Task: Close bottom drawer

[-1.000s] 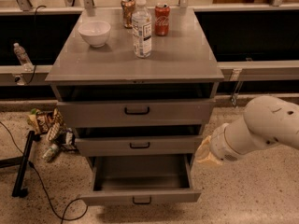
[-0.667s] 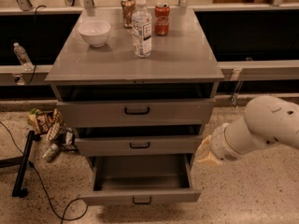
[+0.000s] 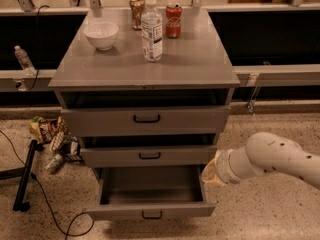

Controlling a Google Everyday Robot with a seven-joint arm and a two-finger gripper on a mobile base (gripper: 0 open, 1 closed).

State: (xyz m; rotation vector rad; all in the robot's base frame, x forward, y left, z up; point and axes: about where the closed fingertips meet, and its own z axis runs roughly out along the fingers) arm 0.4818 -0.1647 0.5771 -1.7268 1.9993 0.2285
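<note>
The bottom drawer of the grey metal cabinet is pulled far out, and its inside shows empty. Its shallow grey front carries a small black handle. The middle drawer and the top drawer above it stand slightly out. My white arm reaches in from the right. Its gripper is at the cabinet's right side, beside the open drawer's right wall and just below the middle drawer's corner. It is above and behind the bottom drawer's front.
On the cabinet top stand a white bowl, a water bottle and two cans. Snack bags lie on the floor at the left beside a black stand leg and a cable. Ledges run behind the cabinet.
My arm has dropped lower and its gripper end has moved slightly down and left toward the open drawer's side. The drawers have not moved.
</note>
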